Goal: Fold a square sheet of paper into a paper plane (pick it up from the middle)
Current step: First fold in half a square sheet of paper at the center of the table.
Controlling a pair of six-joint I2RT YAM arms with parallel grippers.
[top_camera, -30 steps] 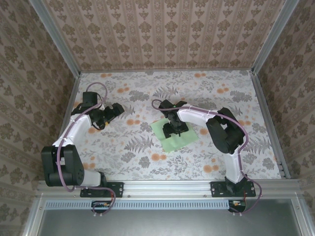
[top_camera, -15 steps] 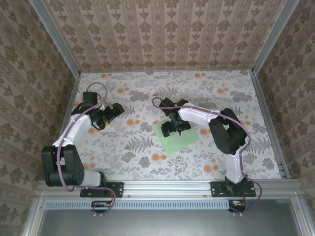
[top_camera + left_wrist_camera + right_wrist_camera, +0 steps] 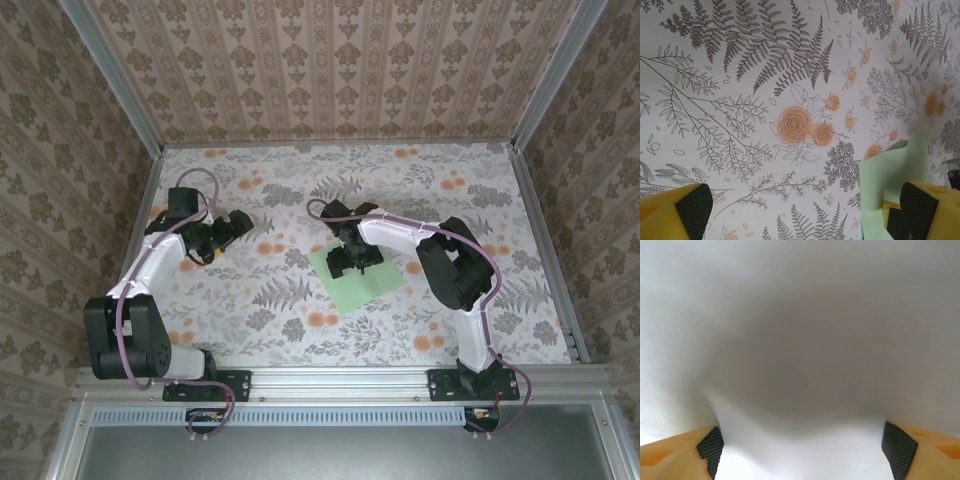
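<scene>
While the right pincer (image 3: 352,262) stands with fingers spread over the middle of the square sheet of paper (image 3: 368,292), closing could merely skate across the thin paper or crumple it, spoiling later creases. Flat at mid-worktop (image 3: 450,200), the square sheet has no long axis; its edges run skew, one corner toward the arms. The left pincer (image 3: 226,226) gapes, well apart.

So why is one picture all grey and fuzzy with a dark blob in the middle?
Right wrist view: the camera looks very close to the square sheet of paper, so it blurs, and the blob is a soft shadow on it, ahead of the open right pincer. Left wrist view: the tabletop ferns look sharp. Top external view: even light, no glare.
</scene>
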